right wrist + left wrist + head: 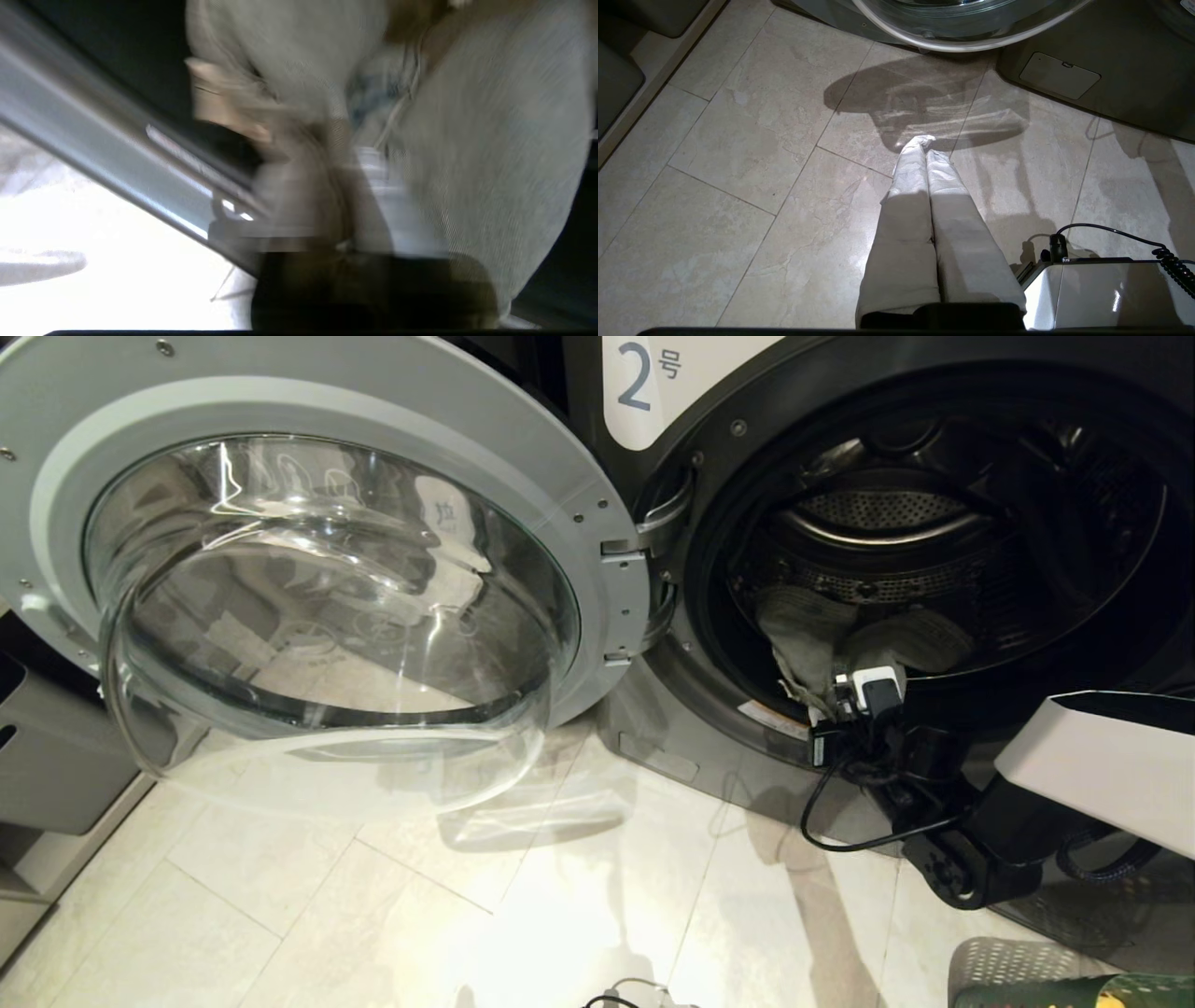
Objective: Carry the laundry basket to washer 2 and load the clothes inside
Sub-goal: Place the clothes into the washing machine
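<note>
**A:** Clothes [864,639] status? Where are they?

**Me:** One grey bundle, sitting at the front lip of the drum of washer 2 [934,532], part of it hanging over the door seal. My right gripper [864,695] is at the lower edge of the opening, right against the fabric. The right wrist view is smeared, so I cannot tell whether the partly open fingers have cloth pinched.

**A:** Why so low in the opening?

**Me:** My guess: the arm comes in from the right and below, so the bundle lands on the near rim. It likely needs a push deeper, or the door [308,579] would trap the hanging edge.

**A:** Door?

**Me:** One door, swung fully out to the left on its hinge, clear of the arm's path.

**A:** Left side?

**Me:** Left gripper [924,142] is parked, pointing at the floor [738,163], fingers pressed together, holding nothing.

**A:** Basket?

**Me:** One laundry basket [1055,980], on the floor at my lower right; only a corner shows, so I cannot say what is left in it.

**A:** Counts?

**Me:** One washer, one door, one basket, one visible bundle.
</note>
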Robot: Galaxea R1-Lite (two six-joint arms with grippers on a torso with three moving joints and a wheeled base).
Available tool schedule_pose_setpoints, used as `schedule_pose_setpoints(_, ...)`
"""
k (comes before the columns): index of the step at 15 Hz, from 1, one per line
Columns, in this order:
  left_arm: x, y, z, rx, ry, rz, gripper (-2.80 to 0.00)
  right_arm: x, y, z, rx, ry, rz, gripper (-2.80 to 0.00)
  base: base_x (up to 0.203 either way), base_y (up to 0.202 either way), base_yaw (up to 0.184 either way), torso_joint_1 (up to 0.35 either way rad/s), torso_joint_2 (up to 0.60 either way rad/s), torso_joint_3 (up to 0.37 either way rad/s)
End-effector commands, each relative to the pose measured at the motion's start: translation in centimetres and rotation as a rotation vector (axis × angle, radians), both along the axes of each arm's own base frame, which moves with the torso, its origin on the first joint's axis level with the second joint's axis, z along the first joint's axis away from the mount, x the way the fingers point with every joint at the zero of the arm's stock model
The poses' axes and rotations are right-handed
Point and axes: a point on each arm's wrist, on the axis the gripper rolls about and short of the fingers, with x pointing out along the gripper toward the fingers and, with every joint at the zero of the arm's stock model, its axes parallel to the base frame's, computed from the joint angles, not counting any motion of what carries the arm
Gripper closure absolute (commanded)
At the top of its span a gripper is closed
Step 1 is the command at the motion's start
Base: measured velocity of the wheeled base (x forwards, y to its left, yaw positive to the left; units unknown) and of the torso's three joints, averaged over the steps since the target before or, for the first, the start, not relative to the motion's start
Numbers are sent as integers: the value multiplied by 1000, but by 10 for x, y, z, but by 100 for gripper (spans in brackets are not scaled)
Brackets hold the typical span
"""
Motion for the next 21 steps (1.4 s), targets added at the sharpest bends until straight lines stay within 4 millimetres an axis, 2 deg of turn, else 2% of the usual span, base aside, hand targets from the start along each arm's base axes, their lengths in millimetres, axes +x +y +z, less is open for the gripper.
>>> schedule_pose_setpoints(1, 0, 0, 0, 0, 2, 1, 0, 1, 0, 23, 13, -76, -4, 0, 0, 0, 0, 0, 0, 0)
schedule_pose_setpoints(5, 0, 0, 0, 2, 2, 1, 0, 21, 2, 56, 36, -223, -35, 0, 0, 0, 0, 0, 0, 0)
schedule_pose_setpoints(11, 0, 0, 0, 0, 2, 0, 0, 91, 12, 72, -33, -489, -117, 0, 0, 0, 0, 0, 0, 0)
schedule_pose_setpoints(12, 0, 0, 0, -1, 2, 0, 0, 101, 11, 73, -58, -530, -135, -280, 0, 0, 0, 0, 0, 0)
schedule_pose_setpoints(14, 0, 0, 0, 0, 2, 0, 0, 116, 6, 68, -115, -552, -156, -280, 0, 0, 0, 0, 0, 0)
schedule_pose_setpoints(17, 0, 0, 0, 2, 3, -1, 0, 120, -2, 70, -138, -521, -155, -280, 0, 0, 0, 0, 0, 0)
schedule_pose_setpoints(19, 0, 0, 0, 0, 2, 0, 0, 113, -3, 86, -119, -541, -152, -280, 0, 0, 0, 0, 0, 0)
schedule_pose_setpoints(21, 0, 0, 0, 0, 2, 0, 0, 97, -5, 97, -99, -502, -138, -280, 0, 0, 0, 0, 0, 0)
